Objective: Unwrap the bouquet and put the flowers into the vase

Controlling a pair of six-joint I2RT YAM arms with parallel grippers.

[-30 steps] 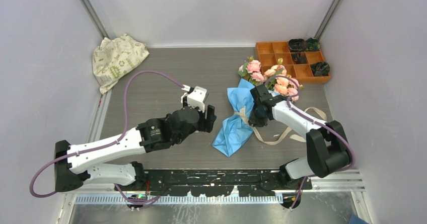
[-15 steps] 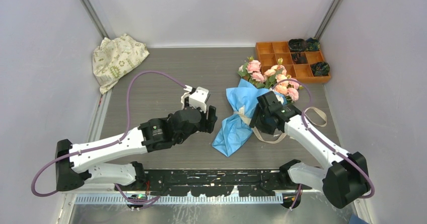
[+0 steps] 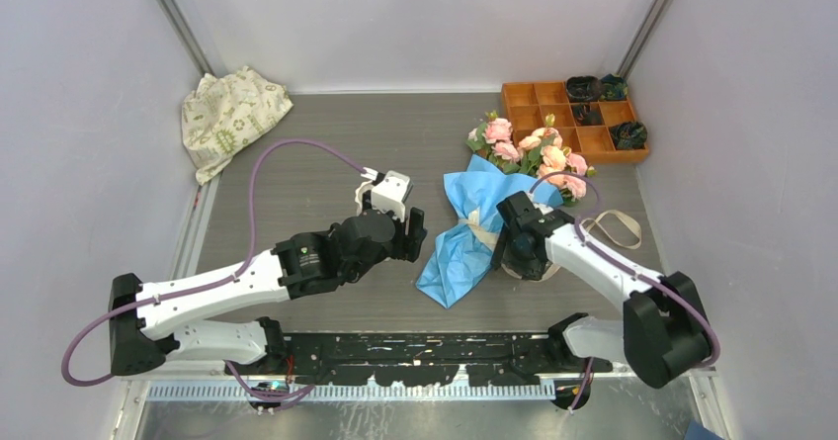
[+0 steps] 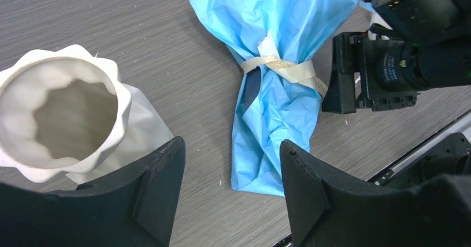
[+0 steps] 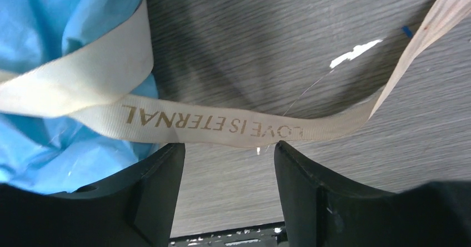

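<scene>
Bouquet [image 3: 474, 224]: lies on its side in the middle of the tabletop [image 3: 326, 163], between the two arms, blooms toward the far right, the crumpled tail of the blue paper toward the near edge.
Wrapping: blue paper still bound at the waist by a beige ribbon [image 4: 283, 69]; not unwrapped.
Flowers [image 3: 539, 153]: pink and peach roses with green leaves, spilling from the open end of the paper, just beside the orange tray [image 3: 509, 99].
Ribbon ends: loose loops trail over the tabletop to the right of the bouquet; in the right wrist view one band reads "LOVE IS ETERNAL" in gold.
Vase [image 3: 388, 193]: white, ribbed, upright on the tabletop left of the bouquet, empty, mouth up.
Left pincer [image 4: 230, 150]: released, fingers apart with tabletop and part of the blue paper in view below, between them; the vase stands just outside its left finger, and nothing is grasped.
Right pincer [image 5: 228, 150]: released, low at the right side of the bouquet's tied waist; the lettered band crosses just beyond its fingertips, not pinched between them.
Right arm from the left wrist view: its black wrist [image 4: 383, 69] sits just beside the ribbon knot.
Orange tray: far right corner, several compartments, dark objects [image 3: 583, 88] in a few of them; what they are I cannot tell.
Cloth [image 3: 229, 114]: cream, patterned, bunched in the far left corner, well apart from everything else.
</scene>
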